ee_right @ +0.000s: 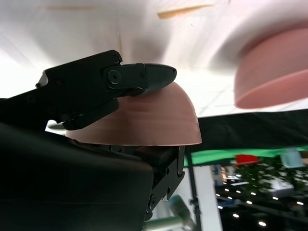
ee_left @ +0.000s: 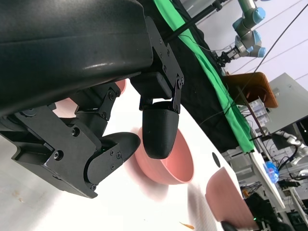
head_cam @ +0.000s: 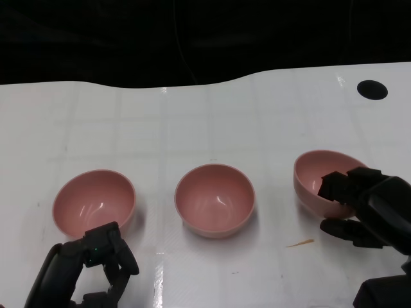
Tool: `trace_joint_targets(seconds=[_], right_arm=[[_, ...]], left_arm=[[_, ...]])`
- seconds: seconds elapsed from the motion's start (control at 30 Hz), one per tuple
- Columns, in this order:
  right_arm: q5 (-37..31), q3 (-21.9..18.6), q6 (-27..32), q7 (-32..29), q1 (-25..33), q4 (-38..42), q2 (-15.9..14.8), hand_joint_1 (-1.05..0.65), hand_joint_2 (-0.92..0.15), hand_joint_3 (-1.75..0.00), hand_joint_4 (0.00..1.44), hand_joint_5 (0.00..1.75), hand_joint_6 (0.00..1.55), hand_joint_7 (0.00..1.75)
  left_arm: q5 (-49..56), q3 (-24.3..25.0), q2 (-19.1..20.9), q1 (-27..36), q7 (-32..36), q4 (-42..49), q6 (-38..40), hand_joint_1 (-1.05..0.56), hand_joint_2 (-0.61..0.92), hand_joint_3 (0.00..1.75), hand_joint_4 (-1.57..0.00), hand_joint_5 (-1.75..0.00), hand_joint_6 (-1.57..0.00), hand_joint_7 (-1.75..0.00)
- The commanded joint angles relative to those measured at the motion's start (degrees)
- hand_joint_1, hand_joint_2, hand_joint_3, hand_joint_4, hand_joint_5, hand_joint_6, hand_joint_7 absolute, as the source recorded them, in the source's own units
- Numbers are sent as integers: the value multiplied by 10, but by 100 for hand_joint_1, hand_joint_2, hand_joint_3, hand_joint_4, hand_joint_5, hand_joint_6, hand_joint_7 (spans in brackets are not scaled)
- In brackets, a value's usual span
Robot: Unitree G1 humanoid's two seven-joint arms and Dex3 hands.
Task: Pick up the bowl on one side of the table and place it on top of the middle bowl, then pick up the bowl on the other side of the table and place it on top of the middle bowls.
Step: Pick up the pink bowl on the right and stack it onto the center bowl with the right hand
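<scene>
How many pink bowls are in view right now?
3. The left bowl sits on the table by the left hand, the middle bowl at centre, and the right bowl is tilted in the right hand.

White table (head_cam: 212, 122), black round hole (head_cam: 372, 89) (far corner), small orange sliver (head_cam: 300, 243)

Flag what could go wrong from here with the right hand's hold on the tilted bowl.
The right hand holds the right bowl by its rim only, and the bowl is tilted, so it might slip or swing during the carry. If it stays tilted over the middle bowl, it may nest crookedly or knock that bowl aside.
</scene>
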Motion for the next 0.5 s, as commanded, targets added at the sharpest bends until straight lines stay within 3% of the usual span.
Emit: trace_joint_targets(seconds=[0.03,0.17,0.3,0.5], right_arm=[[-4,-8,-9,6,3,-31,-27,-15,-91,-44,75,175,48,175],[-4,-11,-16,27,0,-66,-44,-14,-91,-45,76,175,49,175],[3,-21,-24,102,-1,-150,-72,-17,-87,-43,76,175,48,175],[13,-35,-49,153,-16,-219,-71,-16,-84,-38,80,175,50,175]], left_arm=[[2,1,3,-3,9,8,-9,-8,48,119,-85,-166,-77,-145],[1,1,3,-7,9,14,-11,-9,48,120,-85,-167,-77,-146],[3,1,4,-12,10,26,-20,-8,48,121,-84,-167,-76,-146],[1,0,4,-15,10,32,-21,-7,48,121,-84,-169,-76,-147]])
